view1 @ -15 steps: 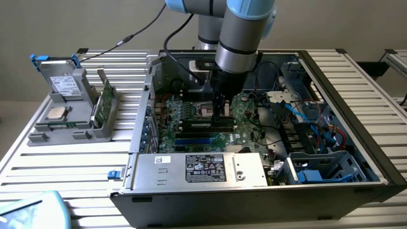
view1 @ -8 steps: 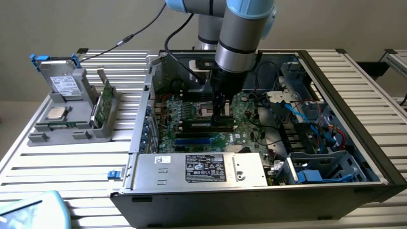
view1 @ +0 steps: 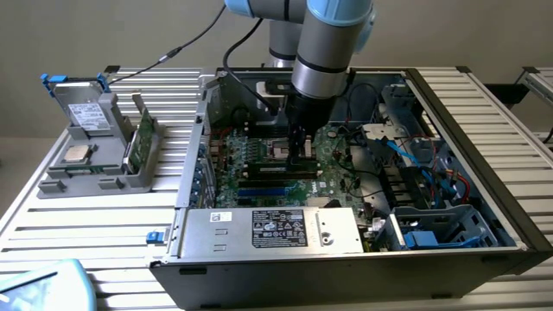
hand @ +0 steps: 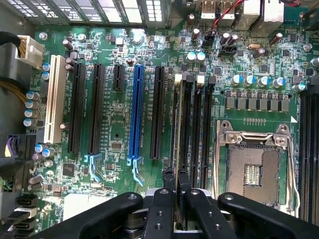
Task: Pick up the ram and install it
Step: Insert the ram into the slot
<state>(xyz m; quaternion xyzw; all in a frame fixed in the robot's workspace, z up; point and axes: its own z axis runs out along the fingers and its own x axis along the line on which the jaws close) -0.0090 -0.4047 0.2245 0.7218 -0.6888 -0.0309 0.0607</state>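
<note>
My gripper [view1: 301,154] hangs low inside the open computer case [view1: 484,162], right over the black memory slots [view1: 278,171] beside the CPU socket [view1: 281,149]. In the wrist view its two black fingers [hand: 168,181] stand close together, shut on the ram [hand: 175,124]. The ram shows edge-on as a thin long strip running along the leftmost of the black memory slots [hand: 192,124]. Whether the ram sits in the slot or just above it, I cannot tell.
The empty silver CPU socket [hand: 251,169] lies beside the memory slots, and blue [hand: 135,114] and white [hand: 54,99] expansion slots lie on the other side. A grey holder [view1: 95,172] at the exterior view's left carries a silver CPU chip [view1: 78,153], a green card [view1: 138,139] and a drive [view1: 87,115]. The power supply [view1: 268,230] closes the case's front.
</note>
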